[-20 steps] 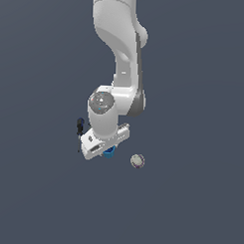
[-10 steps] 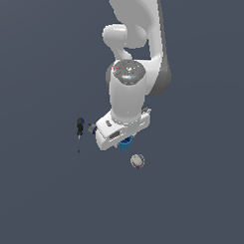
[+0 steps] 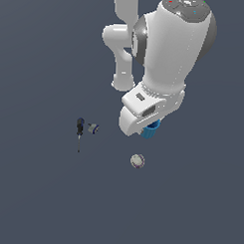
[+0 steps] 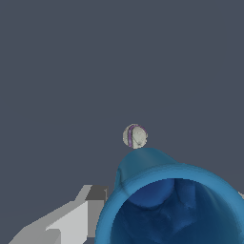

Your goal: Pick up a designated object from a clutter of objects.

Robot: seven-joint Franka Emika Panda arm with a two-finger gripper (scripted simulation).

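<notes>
Cup (image 3: 152, 130): you see it protruding from under the white gripper (image 3: 148, 126) in the exterior view, and the wrist view shows its open rim (image 4: 169, 206) close to the lens beside one grey finger (image 4: 81, 212). You can tell from the exterior view that the fingers clamp it, since it has moved with the hand. Ball (image 3: 137, 161) lies near the cup, apart from it. Screwdriver (image 3: 80, 127) and the small grey-blue piece (image 3: 93, 128) sit side by side toward the exterior view's left, well apart from the cup.
</notes>
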